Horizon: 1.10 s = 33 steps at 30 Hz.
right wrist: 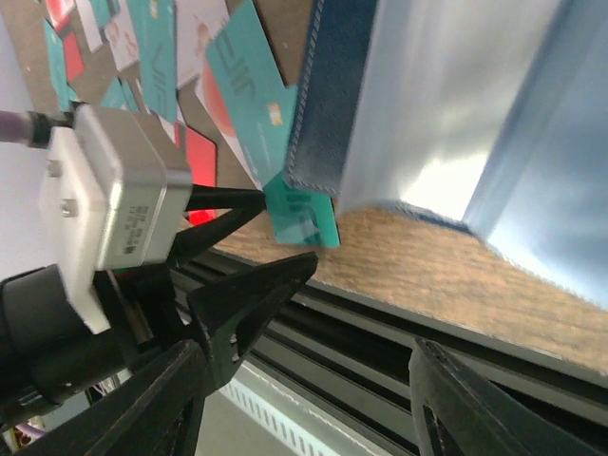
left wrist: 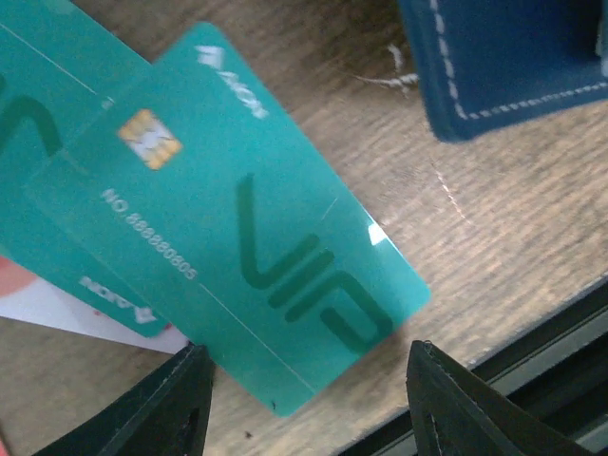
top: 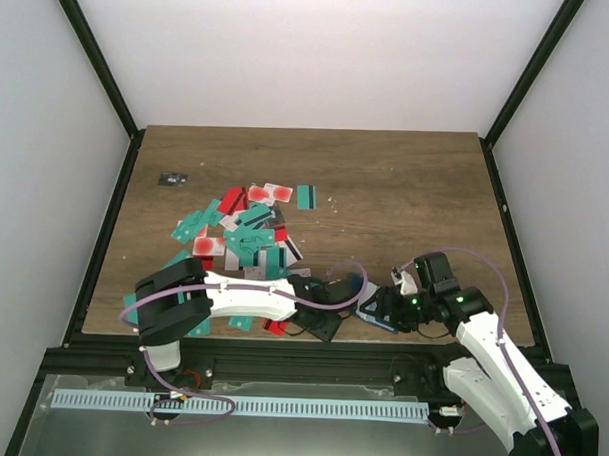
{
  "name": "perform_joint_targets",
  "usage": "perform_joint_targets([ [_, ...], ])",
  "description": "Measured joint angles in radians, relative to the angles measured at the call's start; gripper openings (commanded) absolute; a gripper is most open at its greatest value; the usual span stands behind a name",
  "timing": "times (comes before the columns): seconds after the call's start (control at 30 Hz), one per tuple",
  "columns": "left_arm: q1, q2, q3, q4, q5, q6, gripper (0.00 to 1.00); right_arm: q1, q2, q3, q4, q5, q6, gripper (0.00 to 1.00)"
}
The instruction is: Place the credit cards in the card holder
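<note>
The credit cards lie in a loose pile at the table's left middle, mostly teal, some red or white. A teal VIP card lies flat on the wood just ahead of my left gripper, which is open and empty, with the card's near corner between its fingers. The navy card holder lies beyond it. My right gripper is open beside the card holder, which lies opened and shows a shiny inner pocket. A teal card pokes out from under its edge. Both grippers meet near the front edge.
A tiny black-grey object lies at the far left. The black frame rail runs along the near table edge just behind both grippers. My left gripper's fingers show in the right wrist view, close to the holder.
</note>
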State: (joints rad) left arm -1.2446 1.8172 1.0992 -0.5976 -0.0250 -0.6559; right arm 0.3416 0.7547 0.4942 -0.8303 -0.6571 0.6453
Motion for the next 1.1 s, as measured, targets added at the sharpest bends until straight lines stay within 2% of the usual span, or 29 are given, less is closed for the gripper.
perform_joint_targets([
  [0.17, -0.028, -0.010, -0.006, 0.003, 0.004, -0.077, 0.57, 0.018, -0.047, -0.043, -0.023, -0.008, 0.027, 0.61],
  [0.3, -0.005, -0.045, -0.029, -0.052, 0.001, -0.116, 0.57, 0.025, -0.068, -0.047, -0.024, -0.021, 0.050, 0.61],
  [0.5, 0.146, -0.111, -0.043, -0.132, -0.029, -0.125, 0.57, 0.031, -0.071, -0.047, -0.013, -0.032, 0.070, 0.60],
  [0.7, 0.242, -0.092, -0.034, -0.177, -0.053, -0.123, 0.53, 0.035, -0.058, -0.047, 0.004, -0.032, 0.082, 0.60],
  [0.87, 0.254, -0.024, -0.011, -0.198, -0.072, -0.126, 0.52, 0.046, -0.042, -0.047, 0.020, -0.031, 0.097, 0.59],
  [1.1, 0.253, -0.058, -0.058, -0.160, -0.076, -0.159, 0.49, 0.077, -0.027, -0.051, 0.042, -0.031, 0.117, 0.58],
])
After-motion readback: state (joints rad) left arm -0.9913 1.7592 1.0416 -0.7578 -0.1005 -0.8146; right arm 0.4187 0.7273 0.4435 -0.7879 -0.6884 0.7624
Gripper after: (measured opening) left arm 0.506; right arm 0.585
